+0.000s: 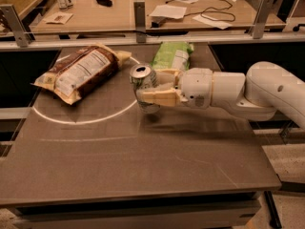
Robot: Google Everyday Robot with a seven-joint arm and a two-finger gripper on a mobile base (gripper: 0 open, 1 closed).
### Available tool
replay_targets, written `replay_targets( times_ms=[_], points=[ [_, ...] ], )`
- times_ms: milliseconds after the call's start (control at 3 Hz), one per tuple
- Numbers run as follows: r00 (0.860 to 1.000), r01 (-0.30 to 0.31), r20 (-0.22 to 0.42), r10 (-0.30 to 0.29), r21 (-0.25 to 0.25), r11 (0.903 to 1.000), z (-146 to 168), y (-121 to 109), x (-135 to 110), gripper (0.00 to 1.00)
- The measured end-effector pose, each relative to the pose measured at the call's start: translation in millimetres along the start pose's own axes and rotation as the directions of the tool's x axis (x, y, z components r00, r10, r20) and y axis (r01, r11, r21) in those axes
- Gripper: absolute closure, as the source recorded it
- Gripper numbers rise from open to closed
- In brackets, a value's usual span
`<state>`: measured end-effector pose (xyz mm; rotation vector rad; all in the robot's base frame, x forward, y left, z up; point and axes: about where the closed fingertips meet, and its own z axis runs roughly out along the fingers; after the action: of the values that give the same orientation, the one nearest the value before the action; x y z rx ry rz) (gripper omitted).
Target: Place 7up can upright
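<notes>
The 7up can [143, 82] shows its silver top with pull tab and stands nearly upright, tilted slightly toward the camera, near the middle of the dark table [143, 161]. My gripper [148, 90] reaches in from the right on a white arm, and its cream fingers [159, 98] are shut around the can's body. The can's bottom sits at or just above the tabletop; I cannot tell whether it touches.
A brown snack bag [78, 73] lies at the back left, across a white arc painted on the table. A light-green snack bag [171, 56] lies behind the gripper. A rail with metal posts [139, 15] and a desk with papers run along the back.
</notes>
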<state>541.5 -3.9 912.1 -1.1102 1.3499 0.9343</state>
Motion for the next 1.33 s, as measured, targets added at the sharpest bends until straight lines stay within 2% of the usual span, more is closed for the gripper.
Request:
replay_targets(
  times_ms=[667,1000,1333],
  points=[
    [1.000,-0.010,0.009,0.010,0.013,0.9999,-9.1,0.5,23.0,1.00],
    [0.999,-0.040,0.021,0.039,0.017,0.9991,-11.1,0.8,33.1,1.00],
    [0.997,-0.066,0.038,0.065,0.015,0.9977,-11.3,0.5,39.1,0.82]
  ],
)
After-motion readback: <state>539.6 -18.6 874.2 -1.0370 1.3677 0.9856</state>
